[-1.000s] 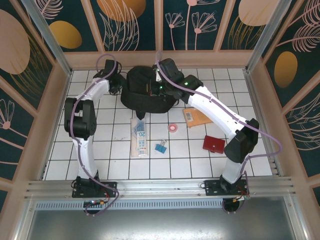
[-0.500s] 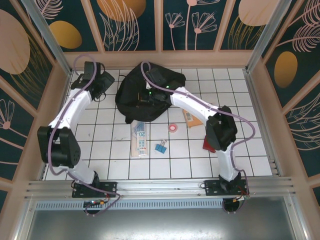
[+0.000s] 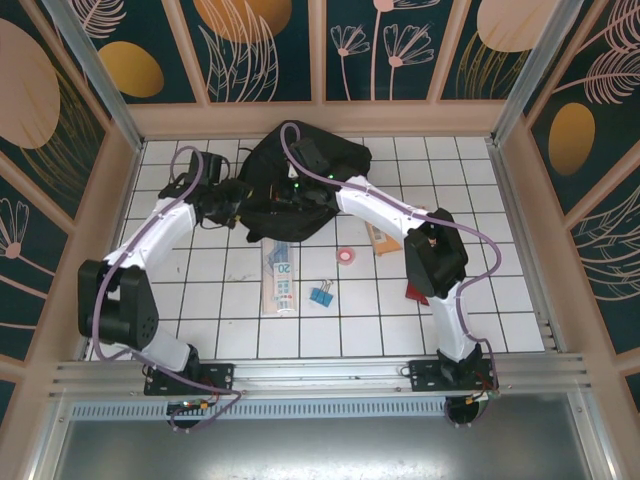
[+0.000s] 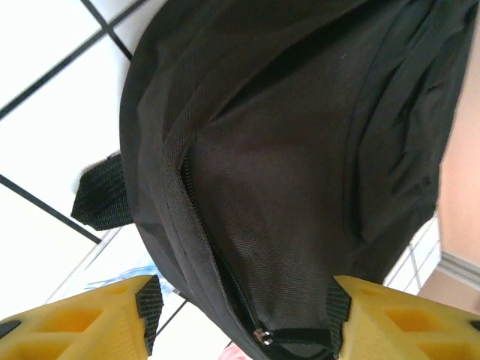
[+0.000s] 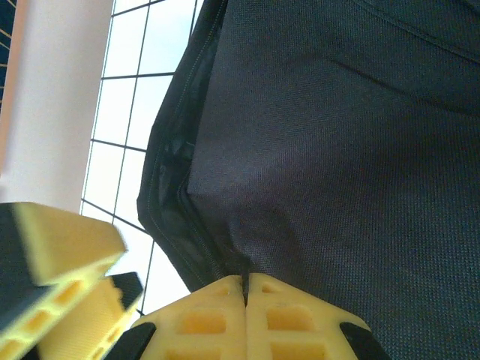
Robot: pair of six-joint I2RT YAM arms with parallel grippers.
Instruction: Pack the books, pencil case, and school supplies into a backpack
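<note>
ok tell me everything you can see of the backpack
The backpack is soft black fabric, slumped in a heap on the white tiled table, far middle. A zip runs along one seam and a strap stub sticks out. The right claw pinches a fold, shut; the left claw straddles the zipped edge, open.

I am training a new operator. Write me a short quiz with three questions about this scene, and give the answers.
1. True or false: the pencil case lies inside the backpack.
2. Which of these lies nearest the pencil case on the tiles? A) blue binder clip B) dark red book C) orange-brown book
3. Fill in: the right fingers are ____ on backpack fabric.
Key: 1 false; 2 A; 3 shut.
</note>
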